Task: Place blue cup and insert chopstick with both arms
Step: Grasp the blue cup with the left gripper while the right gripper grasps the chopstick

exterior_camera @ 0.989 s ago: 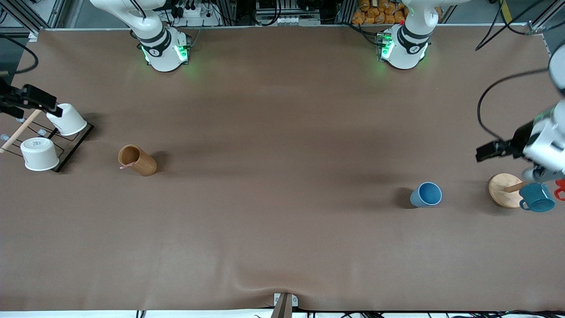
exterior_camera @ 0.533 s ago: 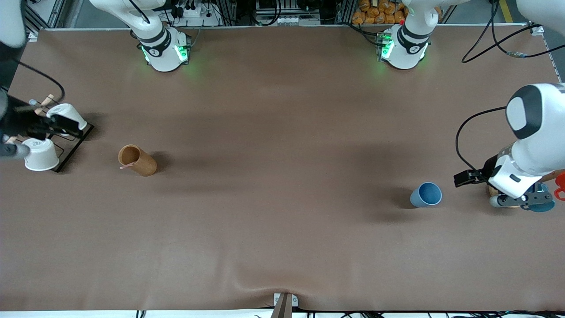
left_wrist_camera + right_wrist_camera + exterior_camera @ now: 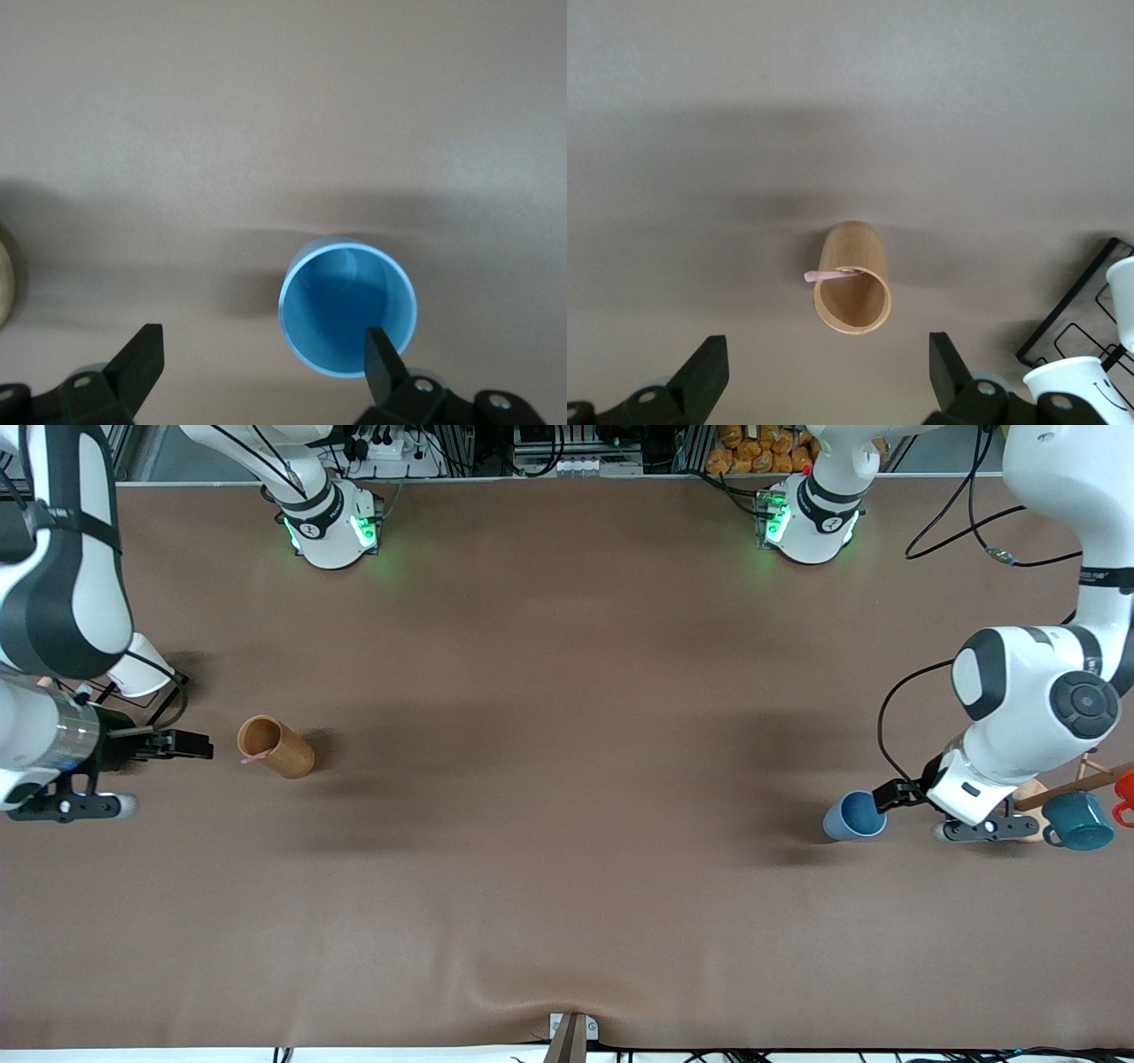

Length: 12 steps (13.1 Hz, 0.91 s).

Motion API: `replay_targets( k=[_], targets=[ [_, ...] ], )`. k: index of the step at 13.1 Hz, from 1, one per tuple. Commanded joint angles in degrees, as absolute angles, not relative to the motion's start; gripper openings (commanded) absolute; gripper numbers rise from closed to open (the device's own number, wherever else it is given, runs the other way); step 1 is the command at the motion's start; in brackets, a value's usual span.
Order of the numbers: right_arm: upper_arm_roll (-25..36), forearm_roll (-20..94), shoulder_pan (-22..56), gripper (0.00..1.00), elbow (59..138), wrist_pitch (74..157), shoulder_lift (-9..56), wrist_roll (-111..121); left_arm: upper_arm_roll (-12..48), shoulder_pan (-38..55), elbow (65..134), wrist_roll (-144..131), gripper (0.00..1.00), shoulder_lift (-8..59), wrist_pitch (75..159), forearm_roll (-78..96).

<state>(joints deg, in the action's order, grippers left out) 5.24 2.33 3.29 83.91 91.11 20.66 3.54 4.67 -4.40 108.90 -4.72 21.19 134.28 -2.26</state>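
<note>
Two grippers are spread wide and empty, each lined up on its own target; the left gripper (image 3: 889, 795) is coming down well above the blue cup (image 3: 856, 816), which stands upright on the table with its rim below one finger (image 3: 383, 356), so a grasp from above seems intended; the right gripper (image 3: 197, 746) is aimed at the wooden holder (image 3: 275, 747), from whose mouth the chopstick (image 3: 255, 759) projects, presumably for a pinch on its exposed end.

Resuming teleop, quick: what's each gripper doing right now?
Left gripper: open, empty, above the blue cup.
Right gripper: open, empty, near the wooden holder.
</note>
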Motion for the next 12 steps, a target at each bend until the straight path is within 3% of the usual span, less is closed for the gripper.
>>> replay_targets(
  k=[1, 5, 9, 11, 12],
  targets=[
    [5.27, 2.20, 4.83, 1.00, 83.58, 90.62, 22.41, 3.16, 4.75, -4.57, 109.51, -3.69, 0.93, 22.05, 136.31, -0.97],
    [5.27, 2.20, 5.53, 1.00, 83.58, 91.49, 24.34, 2.99, 4.75, -4.57, 109.69, -3.60, 0.82, 23.73, 137.46, -0.97],
    [5.36, 2.20, 5.18, 1.00, 83.94, 92.37, 27.33, 0.53, 4.75, -4.57, 109.42, -3.69, 0.63, 24.78, 137.46, -0.97],
    [5.36, 1.76, 5.10, 1.00, 84.46, 92.37, 27.77, -0.17, 4.83, -4.48, 109.07, -3.69, 0.44, 25.31, 137.64, -1.05],
    [5.36, 1.76, 4.92, 1.00, 85.33, 92.72, 27.77, -0.18, 4.83, -3.87, 109.07, -3.69, 0.27, 25.75, 137.64, -0.97]
  ],
)
